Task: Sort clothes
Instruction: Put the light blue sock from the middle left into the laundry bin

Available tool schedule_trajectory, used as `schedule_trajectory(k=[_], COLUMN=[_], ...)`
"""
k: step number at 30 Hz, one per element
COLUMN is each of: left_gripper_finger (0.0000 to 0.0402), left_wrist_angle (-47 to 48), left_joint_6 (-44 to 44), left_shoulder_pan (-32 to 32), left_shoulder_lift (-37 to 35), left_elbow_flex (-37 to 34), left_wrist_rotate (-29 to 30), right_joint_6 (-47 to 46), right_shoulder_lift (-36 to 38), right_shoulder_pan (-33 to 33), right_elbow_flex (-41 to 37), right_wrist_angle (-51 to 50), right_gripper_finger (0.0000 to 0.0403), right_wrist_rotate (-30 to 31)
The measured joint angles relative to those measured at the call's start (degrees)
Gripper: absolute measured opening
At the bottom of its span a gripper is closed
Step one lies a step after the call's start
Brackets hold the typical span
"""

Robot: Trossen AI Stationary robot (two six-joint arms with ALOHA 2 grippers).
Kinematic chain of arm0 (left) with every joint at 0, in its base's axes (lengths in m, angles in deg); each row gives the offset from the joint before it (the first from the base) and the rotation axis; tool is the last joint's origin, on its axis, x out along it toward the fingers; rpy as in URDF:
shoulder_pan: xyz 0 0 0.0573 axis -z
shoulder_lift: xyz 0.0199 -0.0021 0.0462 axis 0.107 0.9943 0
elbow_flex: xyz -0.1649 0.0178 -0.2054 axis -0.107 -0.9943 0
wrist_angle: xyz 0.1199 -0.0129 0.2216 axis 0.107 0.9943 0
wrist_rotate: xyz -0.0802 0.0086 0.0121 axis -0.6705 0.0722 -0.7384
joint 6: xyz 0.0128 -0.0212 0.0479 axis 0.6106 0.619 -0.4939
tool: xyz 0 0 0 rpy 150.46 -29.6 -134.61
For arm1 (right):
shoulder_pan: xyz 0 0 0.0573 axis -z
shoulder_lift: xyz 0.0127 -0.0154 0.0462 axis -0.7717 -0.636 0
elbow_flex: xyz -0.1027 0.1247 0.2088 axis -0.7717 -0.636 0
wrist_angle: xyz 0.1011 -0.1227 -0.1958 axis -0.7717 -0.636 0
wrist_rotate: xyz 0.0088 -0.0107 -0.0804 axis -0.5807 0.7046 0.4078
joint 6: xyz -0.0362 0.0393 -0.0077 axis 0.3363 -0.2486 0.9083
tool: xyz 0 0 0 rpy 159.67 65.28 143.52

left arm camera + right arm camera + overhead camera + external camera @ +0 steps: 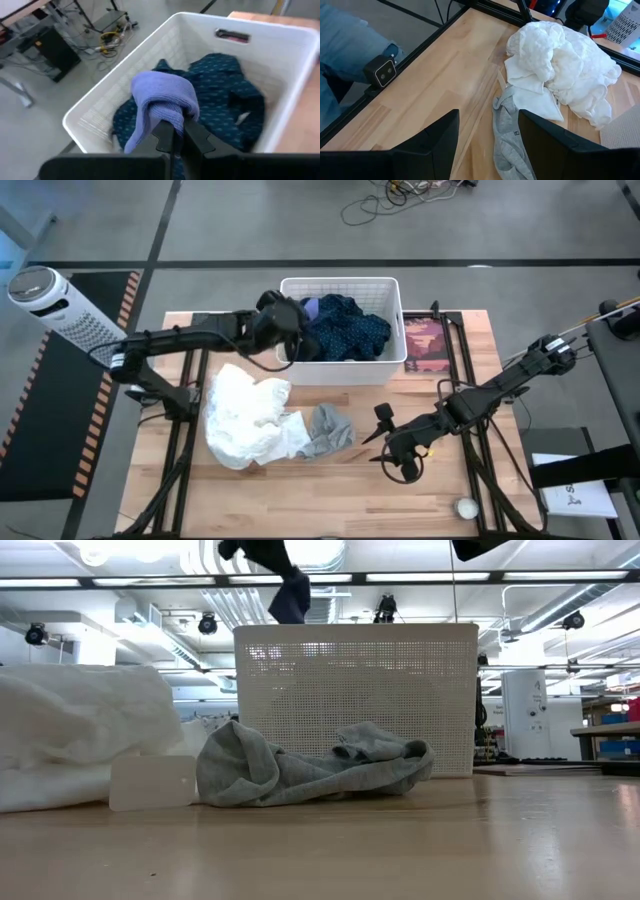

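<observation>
My left gripper (pixel 300 315) is above the left part of the white basket (pixel 340 282), shut on a periwinkle-blue garment (pixel 162 100). The garment also shows above the basket in the low view (pixel 290 595). A dark navy dotted garment (pixel 350 330) lies inside the basket. A heap of white clothes (pixel 245 415) and a grey garment (pixel 328 430) lie on the table in front of the basket. My right gripper (pixel 487 135) is open and empty, just right of the grey garment (pixel 507 140). No teal garment shows. My left gripper pinches a bunched fold of the blue garment (pixel 172 120) between its two fingers, coming from above and slanting down into the basket. The cloth bulges over the fingertips and hangs slack below them (pixel 292 600), clear above the navy garment.
A red-pink flat picture (pixel 425 345) lies right of the basket. A white perforated cylinder (pixel 60 310) stands off the table's left. A small round white thing (pixel 466 507) is near the front right edge. A person's leg in jeans (pixel 345 45) shows beside the table.
</observation>
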Motion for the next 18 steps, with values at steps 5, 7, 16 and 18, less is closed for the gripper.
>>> schedule_trajectory(k=[5, 7, 16, 18], left_gripper_finger=[0.0005, 0.0004, 0.0032, 0.0053], left_wrist_angle=[-2.34, -3.88, -6.99, -6.88], left_joint_6=[-0.47, -0.43, -3.54, -4.81], left_shoulder_pan=[-4.29, -5.68, -7.52, -7.52], left_shoulder_lift=[2.20, 3.73, 12.75, 14.00], left_elbow_flex=[-0.02, 0.00, 0.00, -0.02], left_wrist_rotate=[-4.72, -10.06, -14.25, -14.19], right_joint_6=[-0.16, -0.24, -0.25, -0.25], right_shoulder_lift=[0.00, 0.00, 0.00, 0.00], right_shoulder_pan=[0.00, 0.00, 0.00, 0.00], right_elbow_flex=[0.00, 0.00, 0.00, 0.00], right_wrist_angle=[0.02, 0.04, -0.72, -1.39], right_gripper_finger=[0.0190, 0.0190, 0.0190, 0.0190], right_wrist_rotate=[0.00, 0.00, -0.02, -0.02])
